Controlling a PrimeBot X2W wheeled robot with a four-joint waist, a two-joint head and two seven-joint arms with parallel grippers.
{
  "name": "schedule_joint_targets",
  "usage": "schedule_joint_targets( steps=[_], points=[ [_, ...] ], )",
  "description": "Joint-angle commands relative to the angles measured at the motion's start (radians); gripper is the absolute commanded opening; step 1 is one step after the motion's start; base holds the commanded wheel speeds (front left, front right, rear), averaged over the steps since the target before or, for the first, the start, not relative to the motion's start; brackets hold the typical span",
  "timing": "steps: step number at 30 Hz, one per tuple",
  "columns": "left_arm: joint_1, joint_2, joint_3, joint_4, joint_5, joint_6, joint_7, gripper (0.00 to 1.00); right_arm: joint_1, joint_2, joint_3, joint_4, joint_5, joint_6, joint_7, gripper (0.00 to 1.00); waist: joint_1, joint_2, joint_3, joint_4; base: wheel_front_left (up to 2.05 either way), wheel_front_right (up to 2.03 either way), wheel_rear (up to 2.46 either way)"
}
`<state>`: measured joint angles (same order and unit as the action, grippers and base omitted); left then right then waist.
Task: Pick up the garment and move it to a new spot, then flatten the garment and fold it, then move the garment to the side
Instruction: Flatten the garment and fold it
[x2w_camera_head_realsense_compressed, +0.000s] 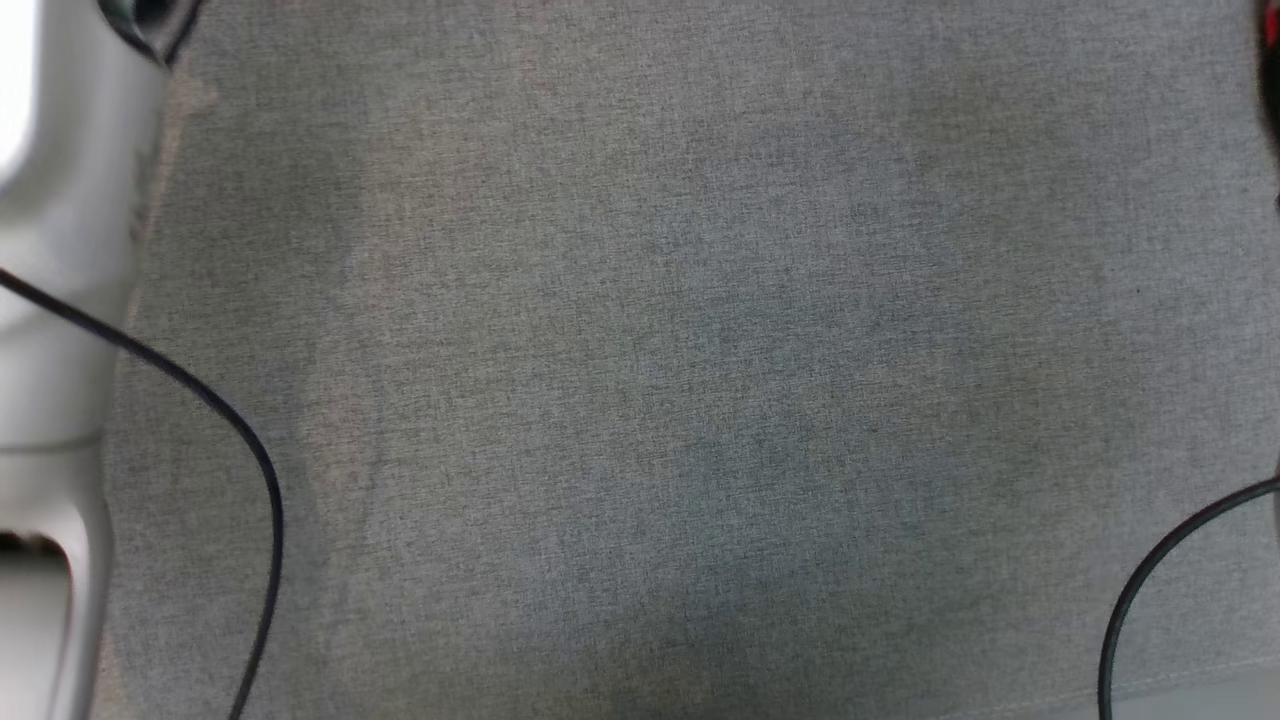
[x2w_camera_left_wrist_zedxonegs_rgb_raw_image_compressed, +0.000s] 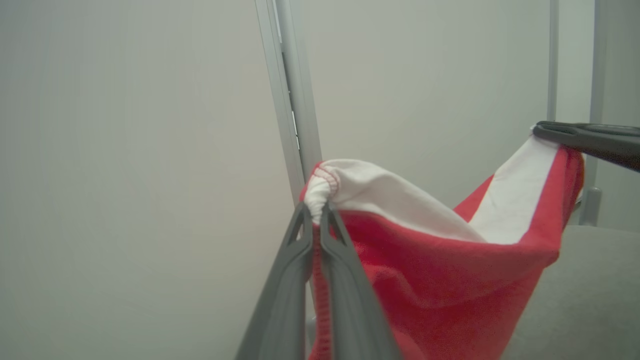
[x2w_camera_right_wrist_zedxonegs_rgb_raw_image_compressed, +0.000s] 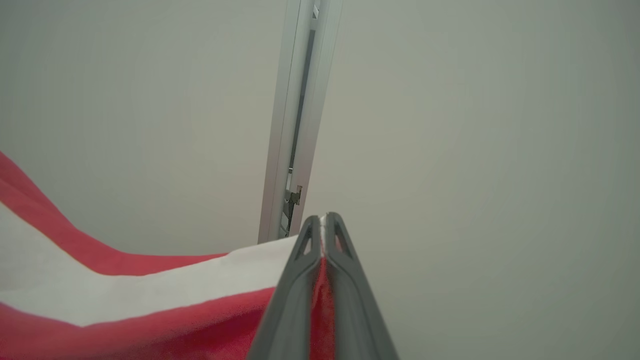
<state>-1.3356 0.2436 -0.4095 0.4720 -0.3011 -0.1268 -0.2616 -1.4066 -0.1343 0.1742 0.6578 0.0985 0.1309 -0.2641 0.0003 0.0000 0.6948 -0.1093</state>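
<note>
The garment (x2w_camera_left_wrist_zedxonegs_rgb_raw_image_compressed: 440, 280) is red cloth with a white band, held up in the air between both grippers. In the left wrist view my left gripper (x2w_camera_left_wrist_zedxonegs_rgb_raw_image_compressed: 316, 212) is shut on a bunched hem of it, and my right gripper (x2w_camera_left_wrist_zedxonegs_rgb_raw_image_compressed: 545, 131) pinches the far top corner at the right edge. The right wrist view has my right gripper (x2w_camera_right_wrist_zedxonegs_rgb_raw_image_compressed: 324, 222) shut on the garment (x2w_camera_right_wrist_zedxonegs_rgb_raw_image_compressed: 150, 310), whose red and white cloth sags away to the lower left. A sliver of red (x2w_camera_head_realsense_compressed: 1270, 30) shows at the head view's top right corner.
The head view looks down on a grey fabric surface (x2w_camera_head_realsense_compressed: 680, 380). A pale forearm (x2w_camera_head_realsense_compressed: 50, 300) runs along its left edge, with black cables (x2w_camera_head_realsense_compressed: 230, 420) at left and lower right. A pale wall and a metal post (x2w_camera_left_wrist_zedxonegs_rgb_raw_image_compressed: 295, 100) stand behind the garment.
</note>
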Motion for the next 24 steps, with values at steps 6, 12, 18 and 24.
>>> schedule_joint_targets(
  steps=[6,12,18,24],
  points=[
    [0.241,0.059,-0.048,-0.197,0.006,-0.003,-0.002,0.00,0.211,-0.063,0.025,-0.120,0.075,0.000,-0.001,0.00,-0.0003,0.0000,-0.033,0.009,0.00,0.00,0.00],
    [0.515,0.094,-0.034,-0.367,0.023,-0.003,-0.002,0.00,0.460,-0.127,0.023,-0.203,0.181,0.000,-0.001,0.00,-0.0003,0.0000,-0.111,0.021,0.00,0.00,0.00],
    [0.740,0.079,-0.029,-0.454,0.067,-0.003,-0.002,0.00,0.692,-0.179,0.048,-0.296,0.246,0.000,-0.002,0.00,-0.0003,0.0000,-0.213,0.023,0.00,0.00,0.00],
    [0.898,0.039,-0.021,-0.480,0.084,-0.003,-0.002,0.00,0.872,-0.198,0.014,-0.383,0.260,0.000,-0.002,0.00,-0.0003,0.0000,-0.323,0.034,0.00,0.00,0.00]
  ],
)
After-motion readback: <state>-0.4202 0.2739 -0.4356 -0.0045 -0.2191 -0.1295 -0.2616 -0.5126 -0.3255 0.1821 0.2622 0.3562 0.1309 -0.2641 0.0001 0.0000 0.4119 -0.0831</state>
